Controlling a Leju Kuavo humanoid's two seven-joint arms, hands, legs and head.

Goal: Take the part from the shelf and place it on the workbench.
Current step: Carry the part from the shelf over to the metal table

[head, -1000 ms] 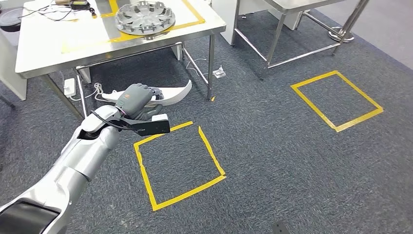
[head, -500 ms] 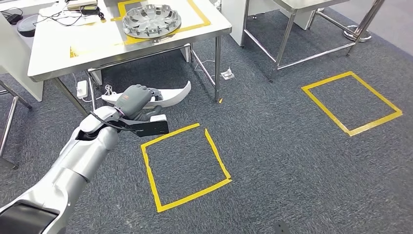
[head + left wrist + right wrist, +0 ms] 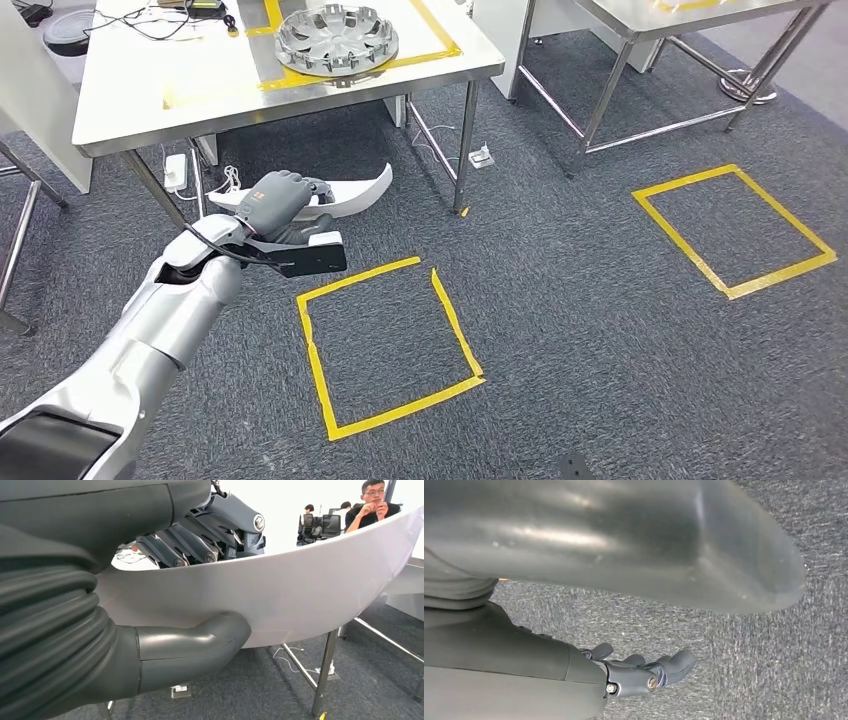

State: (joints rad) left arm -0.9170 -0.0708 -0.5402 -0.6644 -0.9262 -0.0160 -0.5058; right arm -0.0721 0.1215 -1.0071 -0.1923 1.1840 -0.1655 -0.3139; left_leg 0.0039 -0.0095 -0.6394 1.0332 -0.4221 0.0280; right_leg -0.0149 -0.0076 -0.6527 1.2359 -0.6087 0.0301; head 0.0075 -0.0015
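Note:
My left hand (image 3: 277, 200) grips a white curved part (image 3: 352, 194) that tapers to a point on its right, held level in front of me below the workbench's edge. In the left wrist view the part (image 3: 300, 590) runs across the picture as a broad white band, with the thumb (image 3: 190, 645) under it and the dark fingers (image 3: 200, 535) over its upper edge. The steel workbench (image 3: 150, 110) stands ahead to the left, marked with yellow tape and carrying a silver hubcap (image 3: 336, 40). My right hand (image 3: 644, 672) hangs over the carpet, fingers loosely apart, holding nothing.
A yellow tape square (image 3: 318, 370) lies on the carpet just in front of me, another (image 3: 685, 181) to the right. The workbench's leg (image 3: 465, 150) stands near the part's tip. A second steel table (image 3: 640, 20) is at the back right. A power strip (image 3: 176, 172) and cables lie under the workbench.
The whole picture has shifted right and down as the camera moved, and the workbench sits fuller in view. My left hand keeps the same hold on the part.

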